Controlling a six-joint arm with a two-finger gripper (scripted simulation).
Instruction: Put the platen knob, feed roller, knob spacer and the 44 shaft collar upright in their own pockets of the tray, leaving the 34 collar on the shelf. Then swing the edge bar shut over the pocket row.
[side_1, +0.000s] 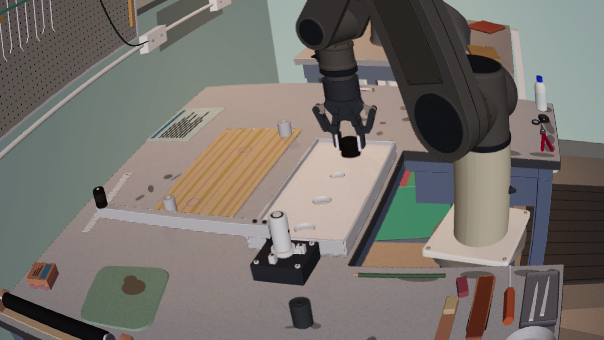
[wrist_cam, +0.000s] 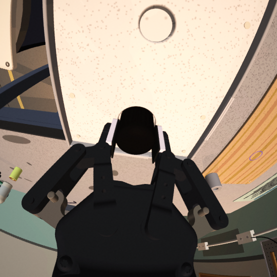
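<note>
The farthest pocket of the cream tray [side_1: 330, 192] is hidden under a black cylinder, the platen knob [side_1: 349, 147] [wrist_cam: 134, 130], which stands upright at the tray's far end. Three other pockets [side_1: 337, 175] [side_1: 322, 200] [side_1: 304, 226] lie open along the tray. The edge bar [side_1: 180, 220] is swung out to the left, with a black handle [side_1: 100, 196] at its end. Two grey collars [side_1: 284, 128] [side_1: 169, 202] stand on the wooden shelf [side_1: 227, 170]. A black roller [side_1: 301, 312] stands on the near table. My gripper [side_1: 348, 145] [wrist_cam: 135, 137] is closed around the platen knob.
The arm's base [side_1: 480, 220] stands to the right of the tray, beside a blue bench. A black block with a white post [side_1: 284, 252] sits at the tray's near corner. Hand tools [side_1: 500, 300] lie at the near right, a green mat [side_1: 125, 297] at the near left.
</note>
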